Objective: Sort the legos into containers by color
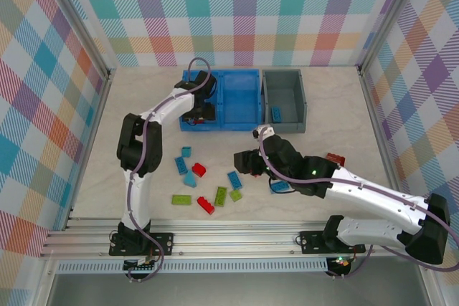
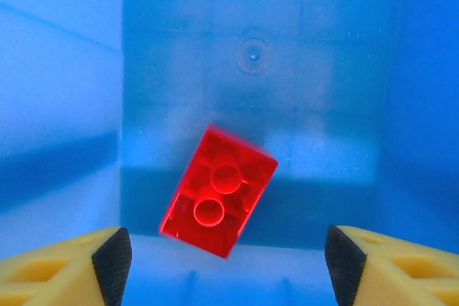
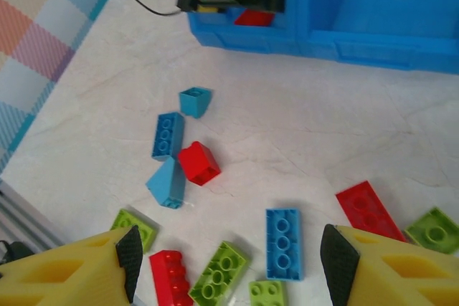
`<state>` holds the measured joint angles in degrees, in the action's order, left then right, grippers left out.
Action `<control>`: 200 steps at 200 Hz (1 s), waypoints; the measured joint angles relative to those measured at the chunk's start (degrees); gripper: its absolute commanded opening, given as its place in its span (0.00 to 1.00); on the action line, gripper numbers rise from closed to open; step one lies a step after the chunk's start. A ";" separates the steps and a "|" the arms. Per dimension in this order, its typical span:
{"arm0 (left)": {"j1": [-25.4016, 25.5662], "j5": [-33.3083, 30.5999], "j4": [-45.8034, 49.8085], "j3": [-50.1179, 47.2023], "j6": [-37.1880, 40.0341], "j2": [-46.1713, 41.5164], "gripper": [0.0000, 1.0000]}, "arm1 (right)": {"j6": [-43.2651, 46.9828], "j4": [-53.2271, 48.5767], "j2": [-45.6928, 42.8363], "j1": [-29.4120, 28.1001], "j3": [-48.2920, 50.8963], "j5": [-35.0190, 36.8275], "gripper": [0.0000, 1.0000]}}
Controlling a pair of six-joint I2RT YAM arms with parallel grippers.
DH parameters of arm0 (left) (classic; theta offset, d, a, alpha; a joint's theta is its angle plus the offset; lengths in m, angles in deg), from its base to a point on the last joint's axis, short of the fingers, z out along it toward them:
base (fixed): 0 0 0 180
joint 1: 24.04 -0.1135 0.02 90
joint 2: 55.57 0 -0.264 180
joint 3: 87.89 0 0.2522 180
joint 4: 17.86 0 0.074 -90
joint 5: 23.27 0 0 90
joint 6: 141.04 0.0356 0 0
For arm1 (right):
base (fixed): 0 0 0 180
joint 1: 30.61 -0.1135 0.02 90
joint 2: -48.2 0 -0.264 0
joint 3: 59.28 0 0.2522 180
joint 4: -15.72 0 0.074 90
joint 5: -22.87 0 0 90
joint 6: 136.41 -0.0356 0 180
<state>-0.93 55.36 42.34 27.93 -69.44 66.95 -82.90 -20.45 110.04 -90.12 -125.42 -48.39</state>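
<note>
A red brick (image 2: pixel 219 191) lies free in the blue bin (image 2: pixel 64 105) beneath the parted left gripper (image 2: pixel 228 263); next, the parted right gripper (image 3: pixel 229 257) should probably descend squarely onto a blue brick (image 3: pixel 283 243).

I am holding my left gripper (image 2: pixel 228 271) wide open inside the blue bin (image 2: pixel 57 105), with my yellow fingers (image 2: pixel 54 270) sitting at the bottom corners. A red lego (image 2: pixel 219 191) is lying askew between them, touching neither and well clear of the compartment's side walls, its two round rings facing me.
</note>
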 measured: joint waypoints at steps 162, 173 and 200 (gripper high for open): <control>45.00 -1.73 -26.80 -40.81 -16.57 -41.07 0.77 | -5.03 -25.31 10.29 50.60 7.30 -9.86 0.75; 47.71 -3.34 -28.33 -41.31 -17.18 -41.35 0.77 | -4.09 -23.89 12.68 50.99 7.45 -10.71 0.75; 50.01 -5.97 -32.06 -41.33 -18.29 -42.45 0.77 | -1.92 -21.03 16.81 53.59 8.02 -12.00 0.73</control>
<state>49.08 49.39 10.27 -13.40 -87.73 24.51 -84.82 -41.48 126.85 -36.52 -117.40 -60.39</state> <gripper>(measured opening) 0.771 0.744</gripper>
